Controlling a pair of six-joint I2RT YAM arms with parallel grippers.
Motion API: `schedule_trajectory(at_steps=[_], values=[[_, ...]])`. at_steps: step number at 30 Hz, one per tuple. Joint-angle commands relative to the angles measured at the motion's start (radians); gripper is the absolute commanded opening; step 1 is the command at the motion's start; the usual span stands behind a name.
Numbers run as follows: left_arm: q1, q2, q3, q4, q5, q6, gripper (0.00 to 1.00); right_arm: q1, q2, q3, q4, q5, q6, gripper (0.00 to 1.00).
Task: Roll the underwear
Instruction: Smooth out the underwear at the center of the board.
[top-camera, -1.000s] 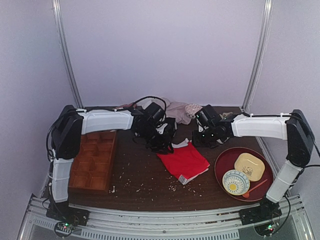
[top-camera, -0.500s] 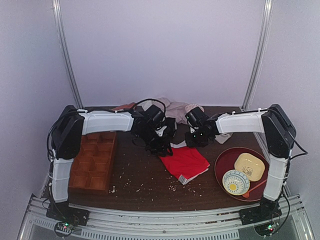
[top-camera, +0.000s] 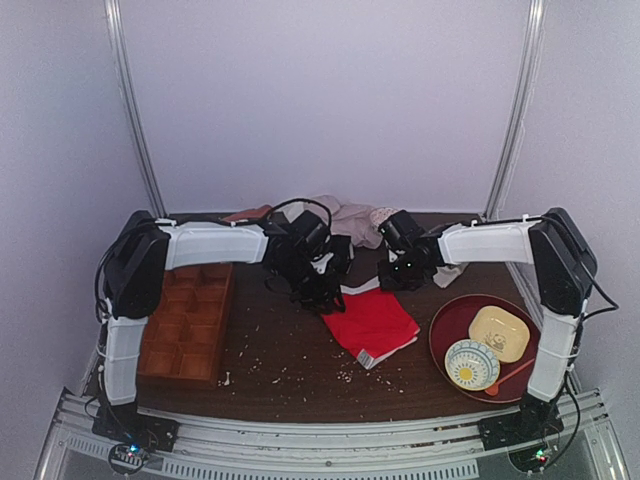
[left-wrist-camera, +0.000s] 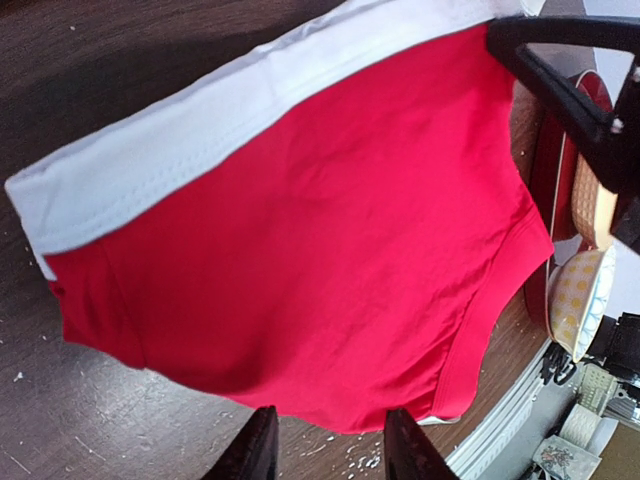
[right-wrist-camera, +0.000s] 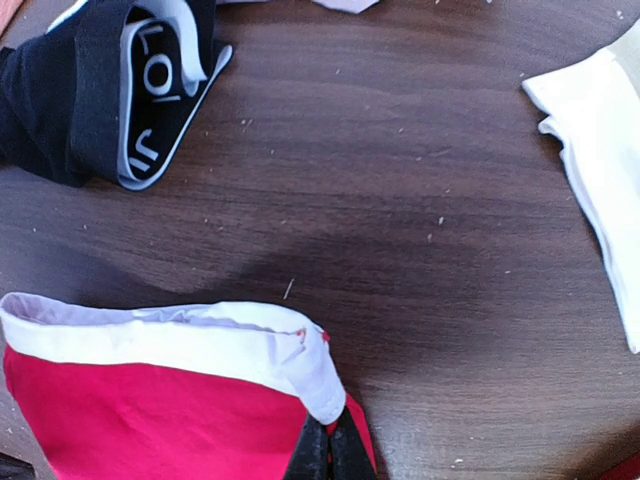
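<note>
Your right gripper (right-wrist-camera: 328, 452) has its jaws pinched together on the white waistband corner of the bright red fabric boxer briefs (top-camera: 370, 322). They lie on the dark wood table (top-camera: 290, 360) between the two arms. Your left gripper (left-wrist-camera: 330, 420) hovers at the far-left side of the red fabric, jaws apart, gripping nothing; black briefs with white lettering (right-wrist-camera: 100, 90) lie apart, beyond the waistband.

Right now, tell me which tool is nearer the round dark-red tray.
Right. The right tool sits behind and left of the tray; the left tool is farther left, beyond the red fabric underwear.
</note>
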Motion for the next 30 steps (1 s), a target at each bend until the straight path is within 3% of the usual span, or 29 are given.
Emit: schedule_trajectory(at_steps=[1,10,13,19,27,30], values=[[0.001,0.009,0.005,0.029,0.010,-0.007,0.38,-0.016,-0.036,-0.003,-0.025,0.044,-0.016,0.00],[0.000,0.012,0.012,0.029,0.036,-0.005,0.37,-0.027,0.066,0.017,-0.007,0.022,-0.012,0.00],[-0.001,0.002,0.001,0.023,0.036,0.010,0.38,-0.027,0.056,0.004,0.000,0.018,-0.007,0.08],[-0.001,-0.019,-0.052,0.020,0.016,0.001,0.38,-0.027,-0.061,-0.062,0.009,0.000,0.001,0.25],[0.031,-0.078,-0.112,0.038,-0.031,-0.025,0.39,0.054,-0.287,-0.162,-0.040,-0.004,0.006,0.29],[0.067,-0.096,-0.162,0.092,-0.011,-0.062,0.45,0.121,-0.341,-0.196,-0.069,0.023,0.007,0.29]])
